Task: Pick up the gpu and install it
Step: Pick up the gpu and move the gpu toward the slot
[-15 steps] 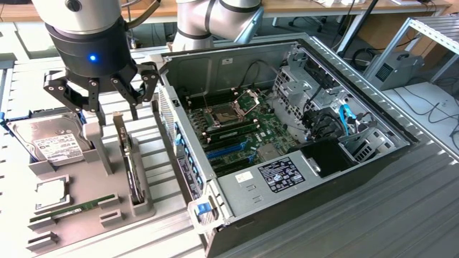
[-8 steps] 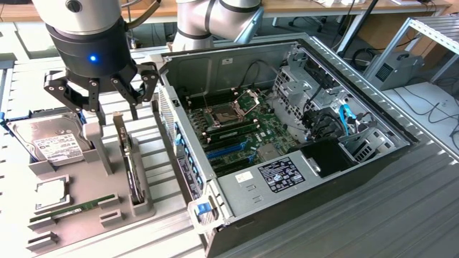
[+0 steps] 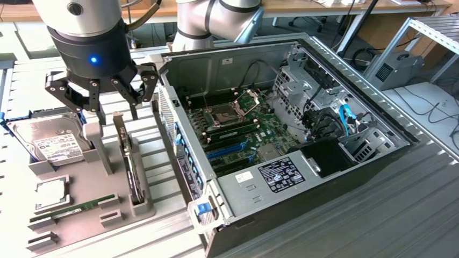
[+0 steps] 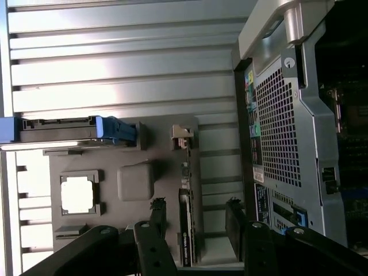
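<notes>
Tool open over the gpu, nothing picked up yet.

In the upper left of the exterior view the tool [image 3: 107, 105] hangs with its fingers [image 4: 156, 221] spread apart and holding nothing, just above the gpu [image 3: 130, 166]. The gpu stands on its long edge in a slot of the grey holder [image 3: 97, 180] on the bench [image 3: 401, 226], at the left of the frame, between the hard drive [image 3: 51, 141] and the open case [image 3: 287, 140]. In the wrist view the fingers stand on both sides of the card's end and, as far as I can see, do not touch it. I judge the task to be at its beginning: the tool is in place over the card, but the grasp, the lifting and the installing in the case are all left. The blue slots [image 3: 228, 150] on the board look free.
</notes>
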`<act>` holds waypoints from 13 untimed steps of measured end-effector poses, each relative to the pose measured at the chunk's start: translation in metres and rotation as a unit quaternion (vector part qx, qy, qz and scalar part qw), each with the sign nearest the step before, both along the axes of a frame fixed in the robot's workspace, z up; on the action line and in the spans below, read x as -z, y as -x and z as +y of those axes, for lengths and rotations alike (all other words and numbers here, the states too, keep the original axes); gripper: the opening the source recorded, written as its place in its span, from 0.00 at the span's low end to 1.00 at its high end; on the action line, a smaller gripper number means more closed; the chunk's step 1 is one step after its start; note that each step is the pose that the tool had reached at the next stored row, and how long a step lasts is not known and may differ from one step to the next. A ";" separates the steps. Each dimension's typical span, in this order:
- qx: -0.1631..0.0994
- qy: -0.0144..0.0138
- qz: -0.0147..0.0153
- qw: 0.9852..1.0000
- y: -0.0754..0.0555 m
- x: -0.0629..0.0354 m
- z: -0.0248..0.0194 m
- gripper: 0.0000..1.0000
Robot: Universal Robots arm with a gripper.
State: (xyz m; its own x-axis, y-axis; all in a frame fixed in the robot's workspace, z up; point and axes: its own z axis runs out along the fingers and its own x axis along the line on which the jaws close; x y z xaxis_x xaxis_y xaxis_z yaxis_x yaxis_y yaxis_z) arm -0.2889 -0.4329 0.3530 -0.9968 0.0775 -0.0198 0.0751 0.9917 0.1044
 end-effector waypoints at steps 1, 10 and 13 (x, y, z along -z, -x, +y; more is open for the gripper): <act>0.000 0.000 0.000 1.000 0.000 0.0001 0.0001 0.55; 0.000 -0.006 0.000 1.000 0.000 0.0050 0.0034 0.55; 0.000 -0.006 0.000 1.000 0.000 0.0065 0.0044 0.55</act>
